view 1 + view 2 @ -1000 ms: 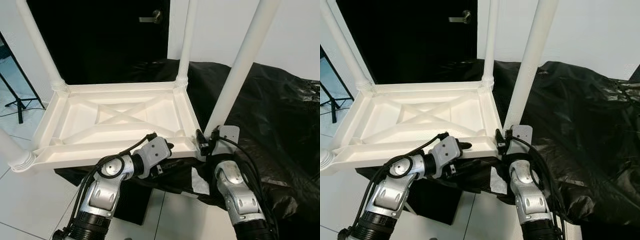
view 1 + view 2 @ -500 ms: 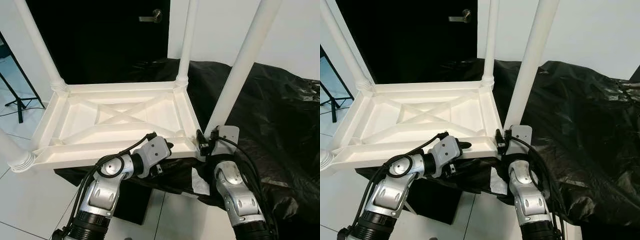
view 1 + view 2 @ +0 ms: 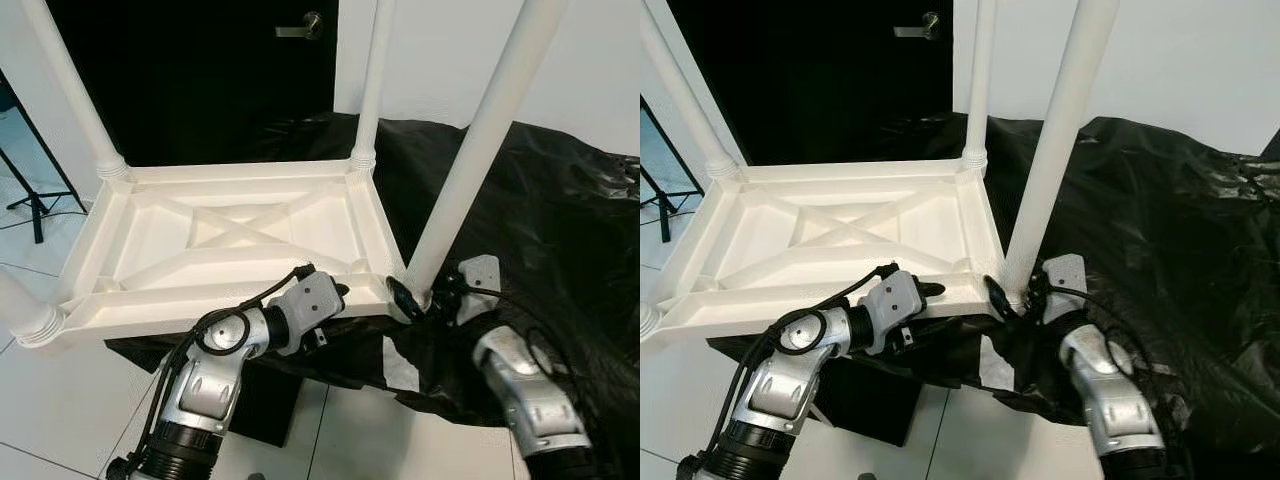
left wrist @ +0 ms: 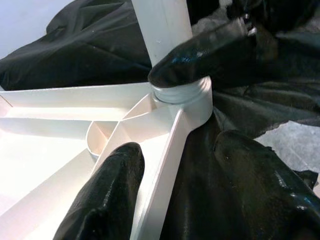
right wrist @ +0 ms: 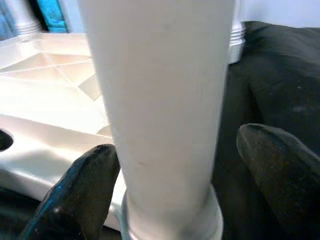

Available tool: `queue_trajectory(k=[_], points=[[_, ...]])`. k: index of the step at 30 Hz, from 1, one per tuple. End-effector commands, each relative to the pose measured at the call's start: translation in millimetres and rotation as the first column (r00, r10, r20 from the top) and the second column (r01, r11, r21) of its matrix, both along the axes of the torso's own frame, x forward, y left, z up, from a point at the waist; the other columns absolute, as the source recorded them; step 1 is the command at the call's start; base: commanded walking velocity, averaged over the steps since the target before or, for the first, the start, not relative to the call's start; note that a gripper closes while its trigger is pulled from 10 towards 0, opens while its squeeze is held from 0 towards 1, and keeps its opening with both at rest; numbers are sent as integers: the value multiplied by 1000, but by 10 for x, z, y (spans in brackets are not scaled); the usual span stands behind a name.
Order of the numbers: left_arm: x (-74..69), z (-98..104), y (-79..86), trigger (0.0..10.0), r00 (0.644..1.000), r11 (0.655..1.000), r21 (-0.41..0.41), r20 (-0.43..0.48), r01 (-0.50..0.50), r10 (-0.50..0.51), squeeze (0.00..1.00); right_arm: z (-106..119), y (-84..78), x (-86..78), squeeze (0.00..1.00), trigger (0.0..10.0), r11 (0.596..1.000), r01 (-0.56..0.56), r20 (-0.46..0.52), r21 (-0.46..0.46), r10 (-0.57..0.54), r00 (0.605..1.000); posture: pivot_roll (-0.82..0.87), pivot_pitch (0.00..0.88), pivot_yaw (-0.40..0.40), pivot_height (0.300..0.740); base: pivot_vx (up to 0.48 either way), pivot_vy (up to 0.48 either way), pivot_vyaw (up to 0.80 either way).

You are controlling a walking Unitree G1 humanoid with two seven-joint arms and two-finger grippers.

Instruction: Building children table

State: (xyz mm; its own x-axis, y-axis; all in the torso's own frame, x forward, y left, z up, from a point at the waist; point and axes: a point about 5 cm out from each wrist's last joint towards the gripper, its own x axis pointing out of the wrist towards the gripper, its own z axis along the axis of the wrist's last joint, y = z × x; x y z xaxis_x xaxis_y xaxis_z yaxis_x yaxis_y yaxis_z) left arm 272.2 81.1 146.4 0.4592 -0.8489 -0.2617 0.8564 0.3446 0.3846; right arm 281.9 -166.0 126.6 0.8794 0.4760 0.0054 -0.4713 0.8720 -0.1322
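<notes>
The right gripper (image 5: 165,200) has swung out toward the right of the frame since a second ago, and its spread fingers (image 5: 82,187) now straddle the base of the near right leg (image 3: 470,160), apparently not clamped. I judge it is turning or regripping that leg to seat it. The left gripper (image 4: 175,200) hasn't moved: open astride the near rim of the upturned table (image 3: 230,240), at frame centre. Four legs stand in the corners. Two grippers work. One black sheet (image 3: 560,220) lies beneath, at right.
</notes>
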Motion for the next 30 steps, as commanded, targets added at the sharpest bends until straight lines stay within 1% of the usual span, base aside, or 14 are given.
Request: queue_trajectory(k=[1,4,6,8,9,12,13,14,15,16,20,25,28,30], points=[[63,16,18,10000,993,994,-34,45,-107,108,0,-3,13,31,0,10000,998,-67,-7,-3,67,998,-20,0,-34,740,0,0,0],[68,22,19,10000,993,994,-32,47,-103,105,0,13,48,127,0,10000,985,-165,-24,-44,164,986,-19,0,-30,740,0,0,0],[69,24,20,10000,993,994,-32,47,-104,105,0,17,57,144,0,10000,981,-184,-25,-57,183,983,-19,0,-30,740,0,0,0],[75,37,33,10000,993,994,-32,51,-107,109,0,34,105,236,0,10000,968,-237,-31,-84,235,971,-2,0,-26,740,0,0,0],[75,37,33,10000,993,994,-32,51,-107,109,0,34,105,236,0,10000,968,-237,-31,-84,235,971,-2,0,-26,740,0,0,0],[71,44,43,10000,992,993,-31,53,-111,112,0,38,148,287,0,10000,952,-292,-49,-93,288,956,5,0,-28,740,0,0,0],[62,45,49,10000,992,993,-31,53,-113,114,0,34,161,297,0,5529,941,-322,-58,-104,318,946,10,0,-30,740,0,0,0],[62,45,49,10000,992,993,-31,53,-113,114,0,34,161,297,0,5529,941,-322,-58,-104,318,946,10,0,-30,740,0,0,0],[53,44,58,10000,992,993,-31,53,-117,118,0,26,161,301,0,1020,933,-344,-68,-108,338,939,17,0,-37,740,0,0,0],[48,42,66,10000,991,992,-30,54,-121,122,0,17,152,306,0,0,926,-360,-76,-113,353,932,21,0,-41,740,0,0,0],[46,40,76,10000,990,991,-31,54,-129,131,0,3,123,303,0,0,923,-367,-86,-113,359,929,22,0,-45,740,0,0,0],[38,38,70,10000,989,990,-36,53,-135,136,0,-29,57,285,0,0,938,-338,-97,-83,330,939,19,0,-47,740,0,0,0],[40,36,69,10000,989,990,-36,52,-134,136,0,-52,46,268,0,0,950,-301,-99,-84,293,951,17,0,-46,740,0,0,0],[44,35,66,10000,990,991,-36,50,-132,134,0,-107,57,218,0,0,973,-214,-107,-91,204,973,10,0,-42,740,0,0,0]])
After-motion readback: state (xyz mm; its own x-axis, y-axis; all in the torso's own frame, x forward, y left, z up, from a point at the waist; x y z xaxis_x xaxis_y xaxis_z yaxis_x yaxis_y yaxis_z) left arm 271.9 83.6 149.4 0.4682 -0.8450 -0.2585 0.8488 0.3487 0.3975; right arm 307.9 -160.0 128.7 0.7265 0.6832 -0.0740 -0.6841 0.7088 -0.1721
